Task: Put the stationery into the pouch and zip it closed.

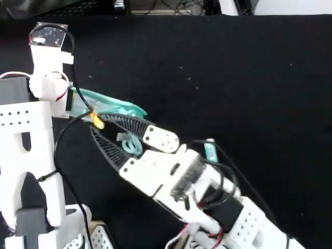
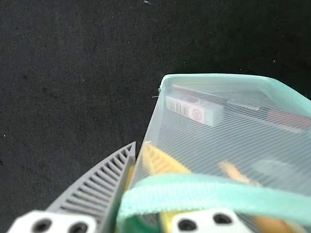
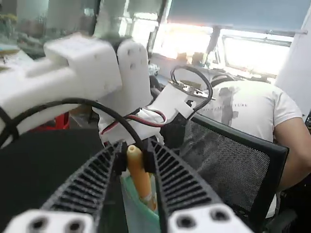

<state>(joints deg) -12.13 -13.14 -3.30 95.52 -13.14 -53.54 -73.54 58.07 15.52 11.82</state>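
Pouch (image 2: 228,141), clear mesh with a teal rim (image 2: 209,191), sat at the left side of the black worktop (image 1: 233,78). The left gripper (image 2: 143,167) had its fingers clamped on the rim end. My reading: this kept the mouth steady and turned toward the other arm. Could not tell whether the pouch rested on the worktop or hung just above it.

The right gripper (image 3: 135,154) lay in from the near right, its black fingers (image 3: 92,184) pinched at the tips on an orange pen (image 3: 138,177). It gripped the pen by one end, and the rest ran down into the teal of the pouch. Presumably it was held that way so the pen would slide in lengthwise once let go.

Seen through the mesh:
- a white eraser (image 2: 194,109) toward the far end
- a yellow item (image 2: 163,167) near the rim
- an orange shaft (image 2: 238,174) beside it, probably that same pen

The mouth was evidently open and the zipping not yet begun. I could not make out the zip pull.
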